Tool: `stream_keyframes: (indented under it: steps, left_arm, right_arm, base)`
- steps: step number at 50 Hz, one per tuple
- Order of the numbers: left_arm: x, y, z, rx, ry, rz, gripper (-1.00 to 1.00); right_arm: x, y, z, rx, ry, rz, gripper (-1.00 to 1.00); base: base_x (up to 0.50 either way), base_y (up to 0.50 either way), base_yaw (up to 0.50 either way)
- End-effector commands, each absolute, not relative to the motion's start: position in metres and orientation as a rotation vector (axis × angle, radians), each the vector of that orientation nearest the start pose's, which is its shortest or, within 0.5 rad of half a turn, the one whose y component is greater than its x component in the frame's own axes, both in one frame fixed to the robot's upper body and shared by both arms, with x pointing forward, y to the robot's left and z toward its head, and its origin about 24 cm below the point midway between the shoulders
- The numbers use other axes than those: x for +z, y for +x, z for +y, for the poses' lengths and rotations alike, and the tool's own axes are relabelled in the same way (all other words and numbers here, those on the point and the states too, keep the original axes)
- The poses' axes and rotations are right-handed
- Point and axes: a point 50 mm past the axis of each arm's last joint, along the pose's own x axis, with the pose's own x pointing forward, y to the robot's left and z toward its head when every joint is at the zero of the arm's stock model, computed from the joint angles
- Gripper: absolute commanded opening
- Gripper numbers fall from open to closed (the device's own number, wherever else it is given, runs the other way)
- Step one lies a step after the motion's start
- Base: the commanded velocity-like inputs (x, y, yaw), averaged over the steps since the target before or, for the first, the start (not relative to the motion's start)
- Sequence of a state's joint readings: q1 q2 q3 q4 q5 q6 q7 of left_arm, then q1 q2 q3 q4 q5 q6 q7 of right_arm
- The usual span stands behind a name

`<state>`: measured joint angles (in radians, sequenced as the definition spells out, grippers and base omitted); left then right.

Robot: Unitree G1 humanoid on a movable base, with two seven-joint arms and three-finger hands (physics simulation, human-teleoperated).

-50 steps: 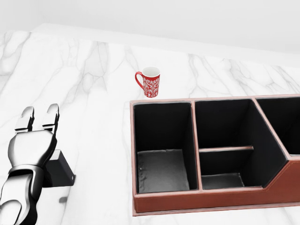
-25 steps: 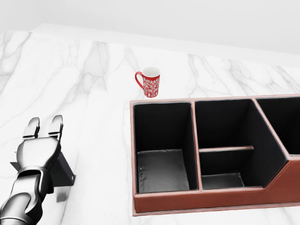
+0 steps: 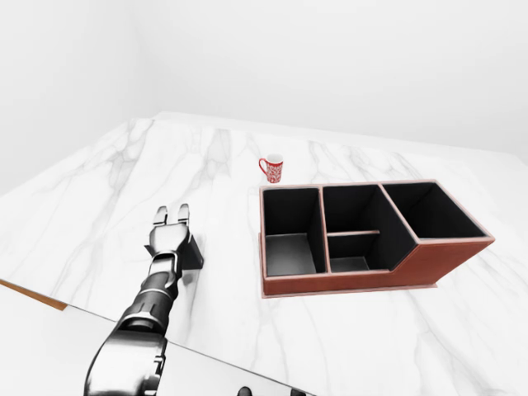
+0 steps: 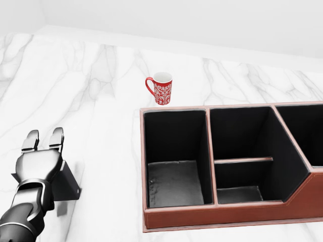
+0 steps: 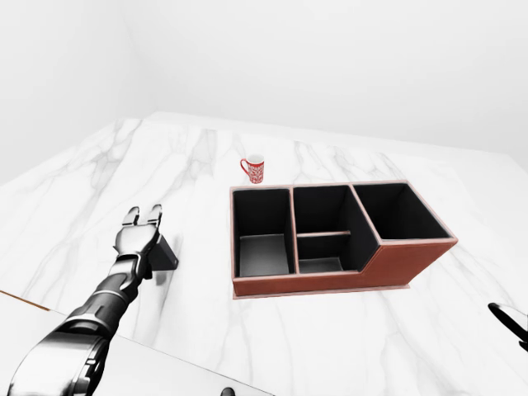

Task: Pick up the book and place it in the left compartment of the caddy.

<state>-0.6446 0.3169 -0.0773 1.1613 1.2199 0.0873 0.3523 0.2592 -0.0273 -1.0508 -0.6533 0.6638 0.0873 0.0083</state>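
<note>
Left hand [image 4: 39,161] over dark slab, probably book [image 4: 68,184]; fingers [image 4: 56,137] straight.

One red-and-white patterned ceramic mug [image 4: 161,89] stands on the white marble counter [image 4: 91,91]. There is one brown leather caddy with black-lined compartments [image 4: 282,210] and one dark flat book [image 4: 65,184], with one silver robot hand [image 4: 41,151] over it.

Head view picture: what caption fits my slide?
Silver left robot hand over a dark book, beside an empty brown leather caddy and red patterned mug.
</note>
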Motion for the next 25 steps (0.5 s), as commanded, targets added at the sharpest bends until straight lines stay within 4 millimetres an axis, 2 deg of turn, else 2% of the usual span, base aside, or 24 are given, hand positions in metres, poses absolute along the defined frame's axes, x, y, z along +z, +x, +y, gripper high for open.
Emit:
stream_keyframes:
  steps: [1, 25]
  left_arm:
    - [0.002, 0.334, 0.243, 0.061, 1.633, 0.342, 1.00]
    - [-0.009, 0.328, 0.245, -0.014, 1.642, 0.432, 1.00]
  right_arm:
    - [0.162, 0.080, -0.336, -0.805, 0.123, -0.587, 1.00]
    - [0.164, 0.078, -0.336, -0.806, 0.123, -0.593, 1.00]
  base:
    - [0.00, 0.00, 0.00]
    - [0.00, 0.00, 0.00]
